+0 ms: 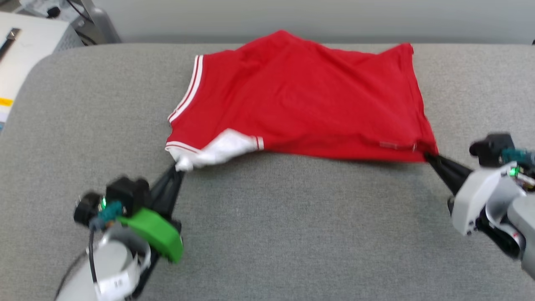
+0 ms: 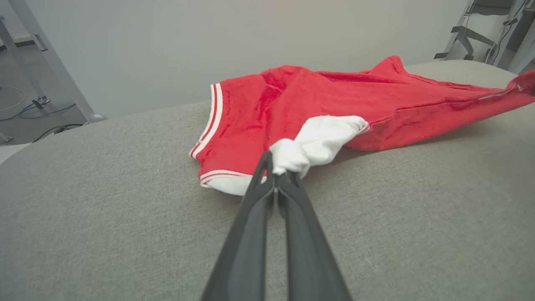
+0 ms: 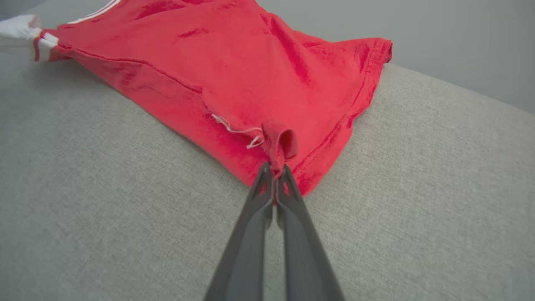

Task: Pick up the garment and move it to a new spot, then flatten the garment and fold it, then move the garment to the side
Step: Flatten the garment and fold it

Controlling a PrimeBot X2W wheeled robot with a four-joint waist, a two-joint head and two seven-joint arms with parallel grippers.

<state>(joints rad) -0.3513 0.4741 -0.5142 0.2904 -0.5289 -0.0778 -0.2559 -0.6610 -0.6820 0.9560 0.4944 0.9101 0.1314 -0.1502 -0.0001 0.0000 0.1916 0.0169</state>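
The garment [image 1: 301,100], a red shirt with a white sleeve and striped trim, is spread on the grey cushioned surface [image 1: 267,234], its plain red side up. My left gripper [image 1: 179,167] is shut on the white sleeve [image 2: 317,140] at the garment's near left corner. My right gripper [image 1: 428,156] is shut on the red hem corner [image 3: 280,142] at the near right. Between the two grips the near edge is lifted and pulled taut. In the left wrist view the garment [image 2: 334,100] stretches away to the right; in the right wrist view it [image 3: 234,67] runs off to the upper left.
A white box [image 1: 25,54] and cables lie beyond the surface's far left corner. A grey wall runs behind the far edge. Metal frame legs [image 2: 50,62] and floor cables show in the left wrist view. Bare grey fabric extends in front of the garment.
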